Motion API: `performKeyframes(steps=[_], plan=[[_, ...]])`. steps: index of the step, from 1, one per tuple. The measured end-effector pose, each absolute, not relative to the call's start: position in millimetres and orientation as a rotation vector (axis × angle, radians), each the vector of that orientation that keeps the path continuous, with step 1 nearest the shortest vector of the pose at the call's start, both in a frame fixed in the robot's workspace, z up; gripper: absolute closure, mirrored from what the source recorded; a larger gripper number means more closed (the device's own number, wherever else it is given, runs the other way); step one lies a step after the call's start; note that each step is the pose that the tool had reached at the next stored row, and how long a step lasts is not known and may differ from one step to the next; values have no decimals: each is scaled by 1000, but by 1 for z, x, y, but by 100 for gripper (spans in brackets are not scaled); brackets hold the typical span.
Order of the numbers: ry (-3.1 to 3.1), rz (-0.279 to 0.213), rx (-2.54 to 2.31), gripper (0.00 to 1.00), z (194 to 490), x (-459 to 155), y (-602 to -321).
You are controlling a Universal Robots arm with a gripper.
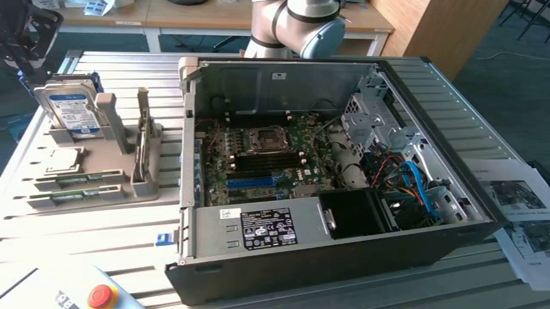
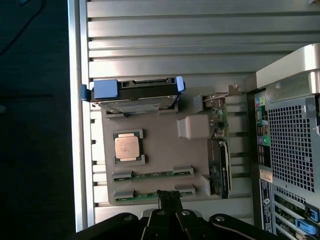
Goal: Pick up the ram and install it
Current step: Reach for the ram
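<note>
Step in hand is judged to be the approach to the ram, as nothing is gripped yet. The case (image 1: 344, 161) is seen open on the table (image 1: 112, 225). The tray (image 1: 103, 161) is set just beside it, on the exterior view's left. On the tray, the hard drive (image 1: 73, 109) is stood at the far end and the card (image 1: 146, 129) is stood upright along the case-side edge. The CPU (image 1: 64, 159) is laid mid-tray. Two sticks are stood on their long edges in slots at the tray's near end.

The ram (image 2: 142, 196) is taken as the stick at the tray's outermost edge. The second stick (image 2: 152, 175) is stood parallel, just inward of it, towards the CPU.

To do this well, the jaws should be opened before any descent. They should be lined up across the ram's thin width, well away from the second stick. The board edges should be gripped, not the chips, and the stick is best kept level in its slot clips.

The gripper (image 2: 169, 196) is seen above the tray's outer edge with its jaws pressed together and nothing between them. In the wrist view its tips overlap the ram towards the case-side end. They do not touch it.
</note>
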State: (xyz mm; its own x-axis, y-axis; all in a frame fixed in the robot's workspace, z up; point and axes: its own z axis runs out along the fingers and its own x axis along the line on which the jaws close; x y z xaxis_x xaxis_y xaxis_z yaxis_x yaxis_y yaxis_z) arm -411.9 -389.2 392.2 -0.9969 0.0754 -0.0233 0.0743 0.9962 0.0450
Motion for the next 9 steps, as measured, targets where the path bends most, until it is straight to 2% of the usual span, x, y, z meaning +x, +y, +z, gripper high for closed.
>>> performKeyframes(steps=[9], plan=[[3114,69,117,90,392,-412,-382]])
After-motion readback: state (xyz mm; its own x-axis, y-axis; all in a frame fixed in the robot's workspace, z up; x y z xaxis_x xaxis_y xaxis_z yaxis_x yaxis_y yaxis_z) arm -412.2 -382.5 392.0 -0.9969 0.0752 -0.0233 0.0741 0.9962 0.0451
